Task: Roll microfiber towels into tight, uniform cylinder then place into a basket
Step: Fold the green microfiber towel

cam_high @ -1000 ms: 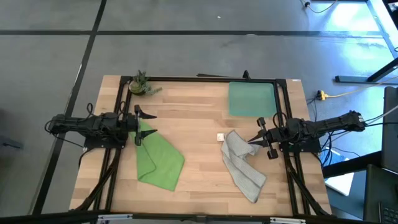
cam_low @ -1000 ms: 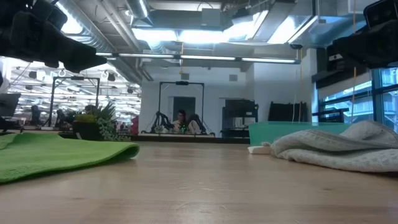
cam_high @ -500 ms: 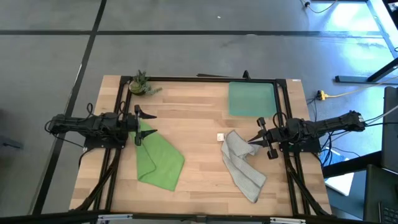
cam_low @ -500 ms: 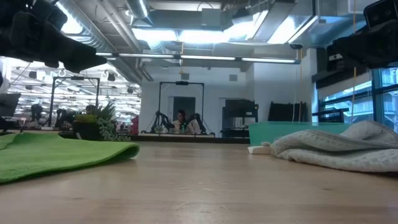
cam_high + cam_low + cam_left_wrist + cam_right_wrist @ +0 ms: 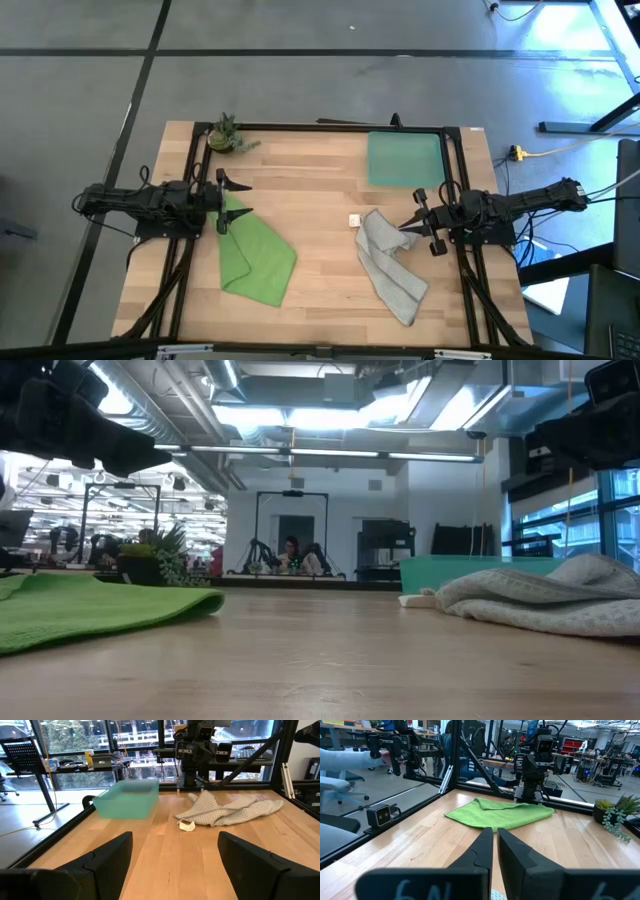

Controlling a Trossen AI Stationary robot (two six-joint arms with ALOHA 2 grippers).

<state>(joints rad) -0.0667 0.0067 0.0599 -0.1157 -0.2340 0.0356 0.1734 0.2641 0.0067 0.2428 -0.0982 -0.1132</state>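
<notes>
the bright lime green microfiber towel (image 5: 255,258) lies unrolled and loosely folded on the left half of the pale wooden table (image 5: 320,300), one corner just under my left tool (image 5: 232,199). the light grey microfiber towel (image 5: 388,262) lies crumpled in a long, bent strip on the right half, its upper end beside my right tool (image 5: 409,226). neither is rolled yet. the shallow teal-green plastic basket (image 5: 404,159) sits at the far right corner of the table, with nothing in it that i can see. a small white scrap (image 5: 354,221) lies just beside the grey towel, and a small potted green plant (image 5: 226,135) stands at the far left corner, well apart from the work.

my left tool hangs released, fingers spread wide, above the green towel's near corner. my right tool is clenched on nothing, its tips pointing at the grey towel's end without holding it, as far as i can tell.

rolling looks not yet begun, so i judge the first job is flattening. to do it well, i would pull one towel out square, smooth the wrinkles, and line up its edges before the first turn; a crooked start will likely give a cone rather than an even cylinder. the grey one needs more straightening than the green. i would keep tension while rolling, pinning the far edge with one tool, since soft cloth will likely spring loose.
</notes>
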